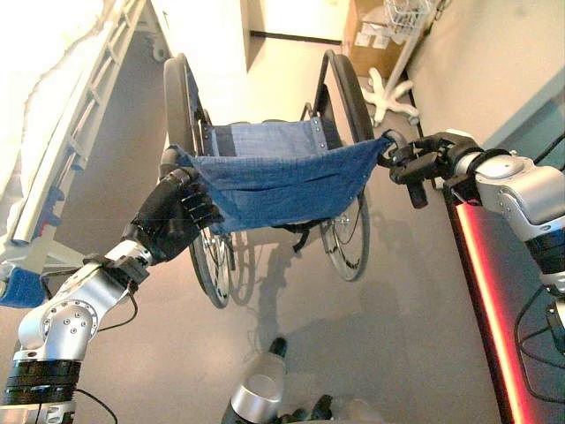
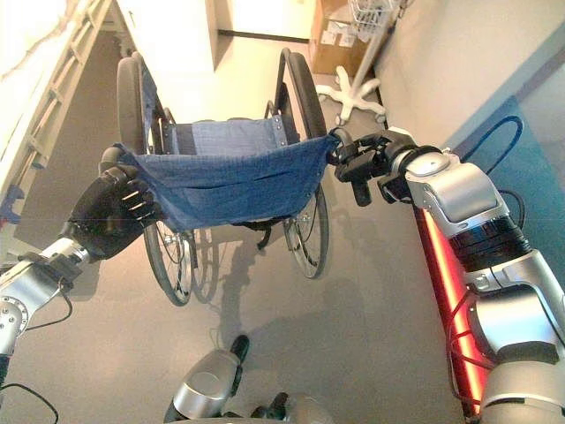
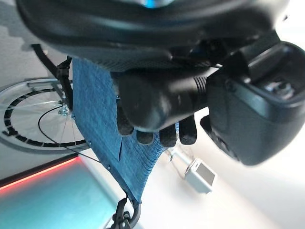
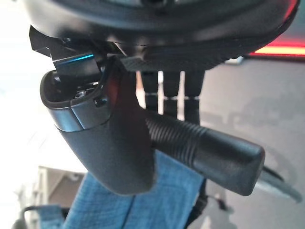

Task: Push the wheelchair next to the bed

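The wheelchair is standing on a smooth grey floor in the middle of the room, its blue fabric backrest facing the robot and its large spoked wheels resting on the floor. The left robot hand is curling its fingers around the push handle at the backrest's left corner, the dark fingertips lying against the blue cloth in the left wrist view. The right robot hand is gripping the right push handle, with the ribbed black grip passing between thumb and fingers in the right wrist view. The bed is running along the left side of the room, with its pale metal side rail sloping toward the far end and white bedding above it; the wheelchair is sitting just beside it, a strip of floor lying between the left wheel and the bed frame. A pale wall is bounding the room on the right, and a glowing red strip is running along the floor at its base beside a teal panel. At the far right, a white stand with a star-shaped wheeled base is standing near a cardboard box, and a white wall section is rising beyond the wheelchair.
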Robot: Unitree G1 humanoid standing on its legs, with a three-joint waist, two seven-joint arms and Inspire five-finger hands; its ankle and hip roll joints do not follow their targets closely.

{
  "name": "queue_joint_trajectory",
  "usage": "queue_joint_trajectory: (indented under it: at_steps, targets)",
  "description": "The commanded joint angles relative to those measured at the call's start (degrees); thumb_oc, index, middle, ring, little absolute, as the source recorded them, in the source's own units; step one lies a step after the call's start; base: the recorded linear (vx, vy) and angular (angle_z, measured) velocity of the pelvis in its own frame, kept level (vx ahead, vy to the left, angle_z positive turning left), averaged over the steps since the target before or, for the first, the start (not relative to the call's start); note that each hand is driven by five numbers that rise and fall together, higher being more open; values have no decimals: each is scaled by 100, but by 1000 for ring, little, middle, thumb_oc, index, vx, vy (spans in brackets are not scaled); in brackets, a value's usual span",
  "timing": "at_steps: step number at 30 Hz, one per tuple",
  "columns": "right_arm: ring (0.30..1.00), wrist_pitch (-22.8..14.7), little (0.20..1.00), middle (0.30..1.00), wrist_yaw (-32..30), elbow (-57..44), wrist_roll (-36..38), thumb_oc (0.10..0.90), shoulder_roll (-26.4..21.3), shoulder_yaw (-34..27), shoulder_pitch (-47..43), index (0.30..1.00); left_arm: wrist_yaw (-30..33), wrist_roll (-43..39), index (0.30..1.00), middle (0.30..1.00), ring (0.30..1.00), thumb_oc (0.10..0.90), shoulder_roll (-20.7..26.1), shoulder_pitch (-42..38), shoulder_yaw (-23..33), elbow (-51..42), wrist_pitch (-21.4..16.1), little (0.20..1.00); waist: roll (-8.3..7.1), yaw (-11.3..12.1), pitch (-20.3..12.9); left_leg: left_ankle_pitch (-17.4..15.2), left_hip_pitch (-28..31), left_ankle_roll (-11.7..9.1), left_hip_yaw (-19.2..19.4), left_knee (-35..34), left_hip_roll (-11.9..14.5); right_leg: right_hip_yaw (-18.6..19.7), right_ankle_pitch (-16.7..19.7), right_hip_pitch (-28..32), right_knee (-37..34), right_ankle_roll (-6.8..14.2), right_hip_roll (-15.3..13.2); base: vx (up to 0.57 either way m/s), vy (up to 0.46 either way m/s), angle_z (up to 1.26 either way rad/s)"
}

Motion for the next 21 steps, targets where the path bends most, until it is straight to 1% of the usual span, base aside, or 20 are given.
queue_joint_trajectory:
  at_steps: [1,2,3,4,5,6,7,8,9,10,11,12,14,15,16,17,18,19,20,21]
  targets:
    - [300,-1173,300,300,957,-786,263,400,-595,-105,-125,300,-168,-944,300,300,300,400,909,-650,603,-205,-773,300,-44,-204,-1517,450,-806,-636,-134,452,-573,-195,1569,1316,-2629,10,340,317,-90,25]
    - [300,-1205,300,300,1040,-820,232,400,-669,-172,-51,300,-130,-989,300,300,300,400,906,-661,594,-208,-792,300,18,-250,-1511,482,-851,-698,-268,583,-536,-166,1357,1370,-2895,-110,277,321,-67,48]
    - [300,-1251,300,300,1102,-853,204,400,-775,-231,35,300,-142,-1022,300,300,300,400,850,-644,549,-208,-852,300,96,-320,-1514,402,-799,-735,-445,673,-501,-81,1254,1326,-3241,-197,114,271,-45,84]
    - [300,-1277,300,300,1115,-866,201,400,-831,-253,76,300,-151,-1015,300,300,300,400,808,-623,530,-225,-875,300,131,-357,-1516,369,-751,-753,-524,691,-484,-35,1273,1289,-3387,-208,34,270,-49,93]
    - [300,-1298,300,300,1107,-871,222,400,-907,-259,90,300,-152,-980,300,300,300,400,733,-582,487,-286,-909,300,182,-413,-1507,275,-629,-775,-629,697,-433,7,1379,1204,-3552,-183,-125,327,-127,90]
    - [300,-1273,300,300,1043,-845,313,400,-974,-189,-18,300,-171,-892,300,300,300,400,638,-508,464,-388,-900,300,216,-458,-1493,41,-375,-782,-728,636,-308,27,1653,1007,-3713,-62,-455,398,-224,64]
    - [300,-1229,300,300,975,-815,389,400,-974,-115,-141,300,-186,-850,300,300,300,400,631,-488,466,-437,-868,300,212,-481,-1474,-155,-194,-776,-757,578,-208,54,1913,858,-3793,33,-695,398,-284,36]
    - [300,-1188,300,300,904,-800,463,400,-951,-45,-244,300,-176,-839,300,300,300,400,644,-503,476,-462,-836,300,217,-499,-1449,-294,-64,-772,-761,540,-124,102,2100,771,-3841,92,-838,390,-371,8]
    - [300,-1097,300,300,815,-807,488,400,-835,-23,-350,300,-127,-822,300,300,300,400,678,-623,416,-456,-811,300,205,-548,-1413,-451,102,-767,-775,477,40,204,2344,610,-3823,181,-1022,428,-447,-2]
    - [300,-997,300,300,737,-887,476,400,-689,-36,-397,300,-74,-774,300,300,300,400,702,-772,341,-406,-819,300,191,-602,-1375,-526,218,-784,-785,476,218,307,2480,470,-3713,243,-1097,450,-484,-7]
    - [300,-929,300,300,682,-976,486,400,-613,-45,-404,300,-43,-728,300,300,300,400,706,-862,302,-366,-834,300,185,-616,-1363,-499,257,-819,-781,513,343,330,2423,430,-3627,271,-1057,448,-464,18]
    - [300,-846,300,300,602,-1070,566,400,-564,-1,-441,300,-67,-695,300,300,300,400,698,-899,258,-301,-876,300,151,-609,-1386,-372,231,-893,-800,673,510,327,2251,479,-3652,281,-954,415,-396,46]
    - [300,-844,300,300,568,-1092,650,400,-543,90,-487,300,-25,-661,300,300,300,400,654,-889,212,-315,-964,300,121,-612,-1422,-275,147,-961,-837,884,629,326,2116,532,-3676,227,-818,376,-307,68]
    - [300,-872,300,300,573,-1077,750,400,-540,225,-560,300,59,-624,300,300,300,400,582,-796,228,-420,-1028,300,49,-596,-1489,5,81,-1067,-871,1146,763,315,1929,583,-3664,93,-628,312,-216,53]
    - [300,-878,300,300,574,-1071,763,400,-540,249,-576,300,69,-619,300,300,300,400,567,-775,240,-436,-1026,300,51,-603,-1502,30,66,-1084,-882,1176,782,309,1910,584,-3661,74,-604,363,-233,56]
    - [300,-883,300,300,565,-1068,793,400,-530,308,-600,300,87,-595,300,300,300,400,521,-724,237,-454,-1062,300,20,-593,-1516,182,20,-1124,-889,1339,811,306,1852,610,-3668,7,-549,345,-232,32]
    - [300,-876,300,300,601,-1013,754,400,-455,460,-685,300,109,-476,300,300,300,400,366,-599,249,-451,-1098,300,-86,-552,-1519,490,-217,-1189,-844,2168,820,196,1782,679,-3699,-210,-474,348,-233,14]
    - [300,-883,300,300,609,-999,732,400,-443,480,-695,300,103,-441,300,300,300,400,336,-579,256,-448,-1097,300,-81,-558,-1523,496,-287,-1194,-850,2322,827,169,1773,681,-3698,-238,-453,435,-274,-5]
    - [300,-903,300,300,607,-991,618,400,-433,490,-635,300,120,-470,300,300,300,400,225,-475,250,-452,-1069,300,-75,-579,-1504,561,-482,-1170,-702,2900,802,36,1720,698,-3647,-368,-412,243,-125,4]
    - [300,-915,300,300,601,-993,610,400,-431,478,-609,300,118,-474,300,300,300,400,209,-453,250,-454,-1057,300,-63,-588,-1505,569,-515,-1168,-692,2955,800,7,1708,700,-3634,-387,-399,309,-138,-2]
